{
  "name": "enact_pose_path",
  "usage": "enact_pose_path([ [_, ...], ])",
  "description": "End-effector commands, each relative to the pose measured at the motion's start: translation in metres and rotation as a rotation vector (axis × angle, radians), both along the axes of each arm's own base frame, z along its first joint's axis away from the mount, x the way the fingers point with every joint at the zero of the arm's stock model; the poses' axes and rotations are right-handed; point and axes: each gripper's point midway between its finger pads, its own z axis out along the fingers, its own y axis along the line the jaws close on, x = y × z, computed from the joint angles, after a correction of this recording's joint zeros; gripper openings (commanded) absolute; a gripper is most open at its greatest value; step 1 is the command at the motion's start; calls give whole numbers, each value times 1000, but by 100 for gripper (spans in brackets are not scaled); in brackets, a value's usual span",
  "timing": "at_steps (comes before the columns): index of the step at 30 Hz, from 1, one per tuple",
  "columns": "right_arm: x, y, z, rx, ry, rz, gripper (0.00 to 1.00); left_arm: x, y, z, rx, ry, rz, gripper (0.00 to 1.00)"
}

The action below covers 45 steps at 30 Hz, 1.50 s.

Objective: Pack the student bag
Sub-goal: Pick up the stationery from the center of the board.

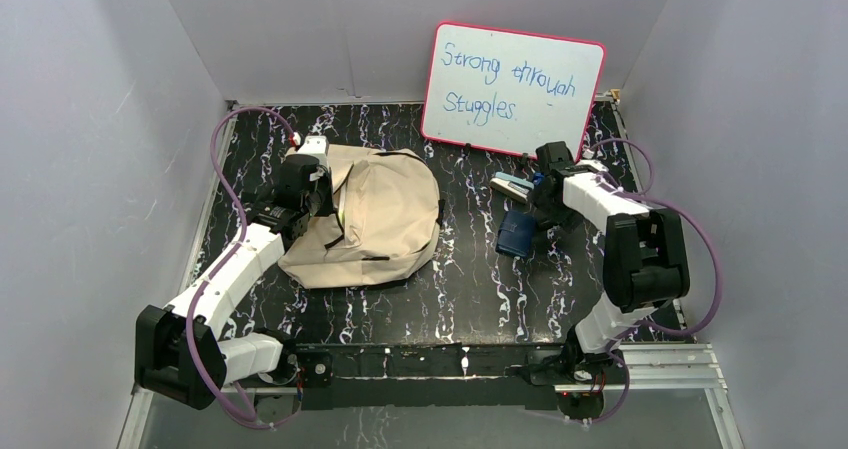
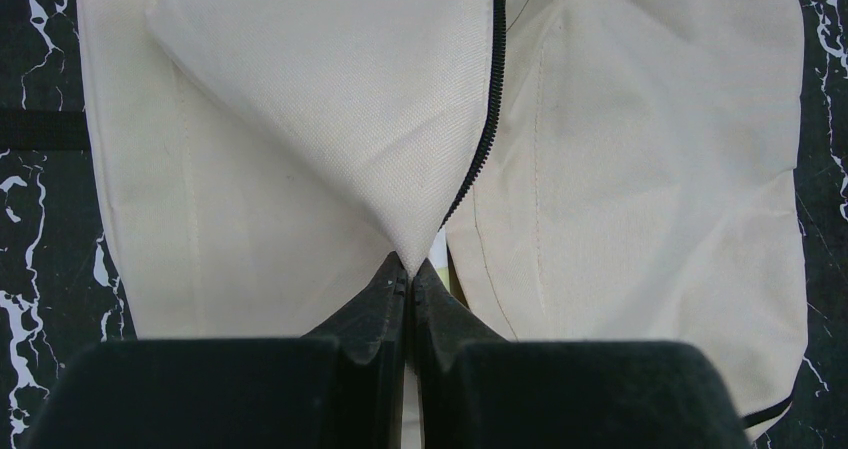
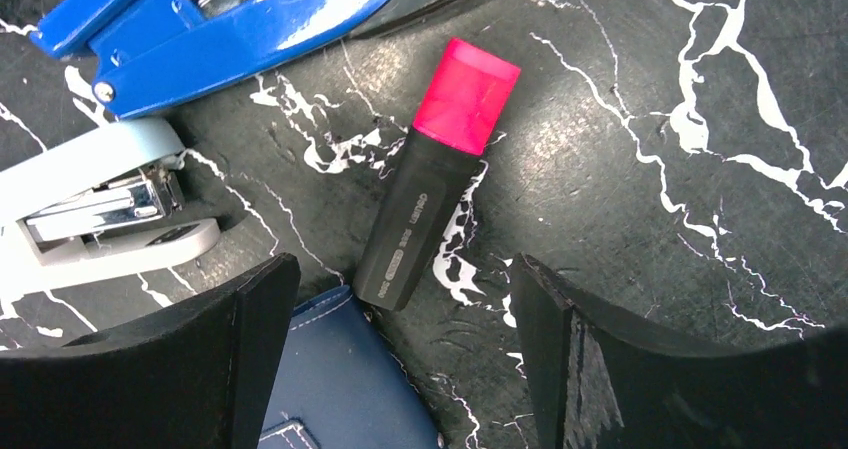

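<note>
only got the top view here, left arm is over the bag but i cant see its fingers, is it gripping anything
observer: Yes. The left gripper is shut on a peak of the bag cloth, right beside the open zipper.
operator: ok whats under the right arm, its own body blocks my view
observer: The right gripper is open over a black highlighter with a pink cap, lying flat on the table.
operator: touching it yet
observer: No, both fingers stand clear of it, one on either side. Its butt end meets a dark blue stitched pouch.
</note>
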Motion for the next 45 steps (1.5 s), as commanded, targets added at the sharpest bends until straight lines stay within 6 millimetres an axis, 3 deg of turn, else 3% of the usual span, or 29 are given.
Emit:
enact_pose_path([
  [1, 9, -10, 3, 25, -31, -72, 84, 5, 0, 20, -16, -48, 2, 0],
  [17, 20, -21, -22, 28, 31, -43, 70, 5, 0, 20, -14, -46, 2, 0],
  [28, 9, -28, -40, 25, 94, -42, 45, 7, -2, 18, -16, -41, -2, 0],
  [38, -7, -41, -21, 1, 24, -105, 25, 7, -2, 18, -20, -40, -4, 0],
  [45, -7, -40, 23, 5, -68, -66, 5, 7, -3, 19, -22, -39, -7, 0],
])
